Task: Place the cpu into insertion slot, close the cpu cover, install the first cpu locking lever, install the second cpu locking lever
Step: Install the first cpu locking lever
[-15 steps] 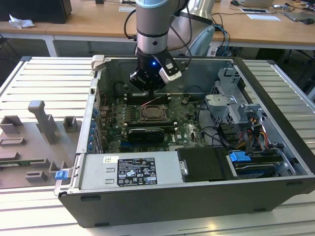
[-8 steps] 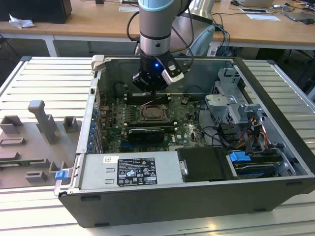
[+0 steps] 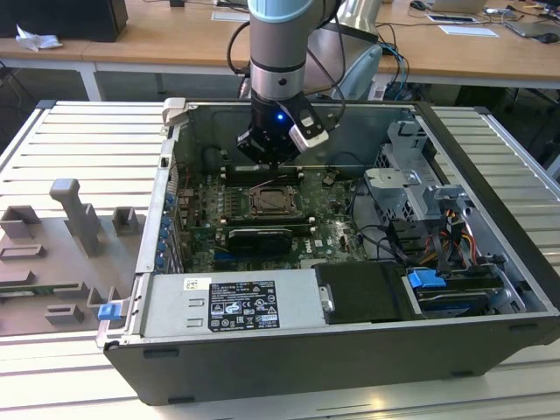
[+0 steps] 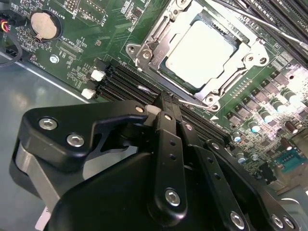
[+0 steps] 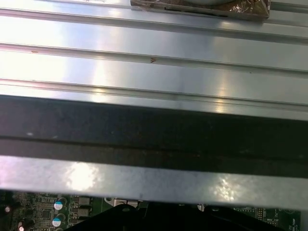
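hovering gripper (image 4: 161,103), fingers pinched together, grasping nothing, just beside insertion slot (image 4: 144,48). cpu (image 4: 202,50) seated in slot, cpu cover (image 4: 159,45) down around it. risk: fingertips slipping off thin locking lever (image 4: 192,102), scraping board.

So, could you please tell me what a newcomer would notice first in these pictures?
Probably the arm reaching down into the open computer case, its hand just above the green board. In the second wrist view, the pale cpu sits in the slot, with the cover lying framed around it.
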{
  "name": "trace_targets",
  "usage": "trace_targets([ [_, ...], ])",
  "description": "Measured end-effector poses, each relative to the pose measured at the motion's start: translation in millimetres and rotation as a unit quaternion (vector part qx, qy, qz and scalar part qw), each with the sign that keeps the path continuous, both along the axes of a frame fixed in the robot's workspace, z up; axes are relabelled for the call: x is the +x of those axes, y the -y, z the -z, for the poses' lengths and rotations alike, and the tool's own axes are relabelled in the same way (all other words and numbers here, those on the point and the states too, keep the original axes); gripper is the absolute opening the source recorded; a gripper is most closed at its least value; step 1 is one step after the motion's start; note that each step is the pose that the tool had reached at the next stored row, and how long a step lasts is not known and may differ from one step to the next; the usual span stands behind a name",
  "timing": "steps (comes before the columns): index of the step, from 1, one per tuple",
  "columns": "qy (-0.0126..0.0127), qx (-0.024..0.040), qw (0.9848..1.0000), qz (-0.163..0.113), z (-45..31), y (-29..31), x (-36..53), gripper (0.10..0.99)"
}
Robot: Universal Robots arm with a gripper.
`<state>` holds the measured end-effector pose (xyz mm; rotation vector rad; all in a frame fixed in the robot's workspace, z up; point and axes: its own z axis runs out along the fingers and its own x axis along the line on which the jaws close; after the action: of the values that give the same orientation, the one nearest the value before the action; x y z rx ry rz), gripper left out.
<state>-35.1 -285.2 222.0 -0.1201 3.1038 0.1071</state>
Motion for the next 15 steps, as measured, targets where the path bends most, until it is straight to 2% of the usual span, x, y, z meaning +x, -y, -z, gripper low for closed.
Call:
trace_targets([
  [9, -0.0001, 0.0017, 1.0, 0.0, 1.4, 0.0, 0.8, 0.106],
  [12, -0.0001, 0.007, 1.0, 0.0, 2.1, 0.0, 2.1, 0.106],
  [15, 0.0, 0.0081, 1.0, 0.0, 3.0, 0.0, 3.4, 0.106],
])
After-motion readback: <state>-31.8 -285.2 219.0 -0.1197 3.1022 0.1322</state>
